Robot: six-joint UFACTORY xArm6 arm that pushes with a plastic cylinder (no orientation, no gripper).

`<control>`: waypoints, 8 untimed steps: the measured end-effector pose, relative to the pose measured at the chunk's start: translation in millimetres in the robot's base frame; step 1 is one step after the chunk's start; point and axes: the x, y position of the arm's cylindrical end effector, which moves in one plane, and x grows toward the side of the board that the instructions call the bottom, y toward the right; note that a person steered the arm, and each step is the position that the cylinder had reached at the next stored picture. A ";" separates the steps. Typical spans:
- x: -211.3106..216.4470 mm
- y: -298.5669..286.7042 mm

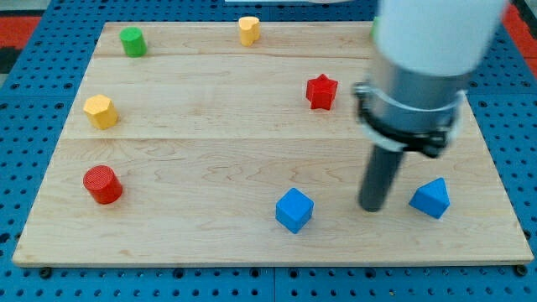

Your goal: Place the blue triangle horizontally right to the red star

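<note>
A pale wooden board (pixel 252 159) of joined planks, with visible grain, lies on a blue pegboard surface (pixel 25 126) dotted with holes. Small, smooth, matte coloured blocks are scattered on it.

From the view's left: a red cylinder with a ridged top (pixel 102 184) sits near the lower left, and a yellow faceted, roughly hexagonal block (pixel 100 111) sits above it. A green cylinder (pixel 132 41) stands near the top left corner. A second yellow block (pixel 248 29), rounded and hard to make out in shape, is at the top centre. A blue cube (pixel 294 210) rests near the bottom edge, right of centre. The red star-shaped block (pixel 321 91) sits in the upper right part of the board.

Further right, the arm's white and grey housing fills the upper right of the view. Its straight dark rod points down; my tip (pixel 372 207) rests on the board between the blue cube and the blue triangular block (pixel 430 198), with a clear gap between it and the triangle's left side. There are no jaws to open or close; the rod holds nothing.

The task looks unfinished. The blue triangle lies near the bottom right, well below the star's row. It appears to need pushing toward the view's top until level with the star, staying on the star's right.
</note>
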 end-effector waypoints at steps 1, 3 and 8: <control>27.9 4.7; 29.6 50.0; -17.4 69.2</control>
